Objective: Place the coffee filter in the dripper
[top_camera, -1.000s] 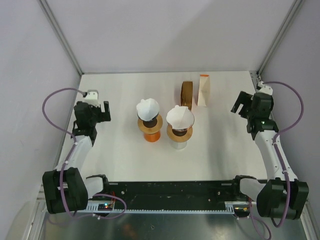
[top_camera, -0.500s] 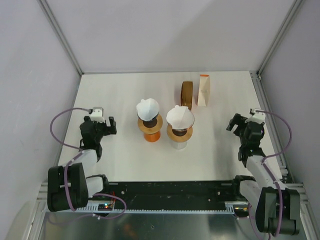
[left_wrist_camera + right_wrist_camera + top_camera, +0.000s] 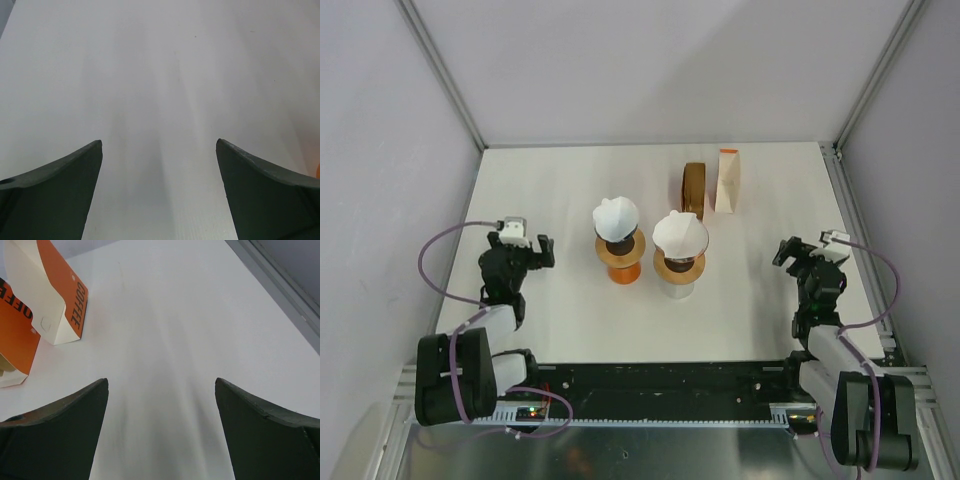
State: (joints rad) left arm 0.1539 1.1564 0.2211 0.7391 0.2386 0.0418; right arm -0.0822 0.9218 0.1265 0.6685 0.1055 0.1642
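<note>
- Left hand (image 3: 528, 248) released, empty, above the desk (image 3: 560, 180); orange dripper (image 3: 620, 264) to its right.
- Right hand (image 3: 796, 252) released, empty; white dripper (image 3: 677, 280) well to its left.

Two drippers stood near the middle of the table (image 3: 550, 180). The left dripper (image 3: 620, 258) stood just beside the right dripper (image 3: 679, 275) and slightly behind it. One filter rested on top of each: the left filter (image 3: 616, 215) and the right filter (image 3: 680, 232).

Behind the right dripper, toward the rear edge, the left box (image 3: 694, 189) stood just beside the right box (image 3: 728, 180).

The left gripper (image 3: 530, 250) lay near the table's left edge, well apart from the drippers. The right gripper (image 3: 800, 250) lay near the right edge, with both boxes ahead and to its left.
</note>
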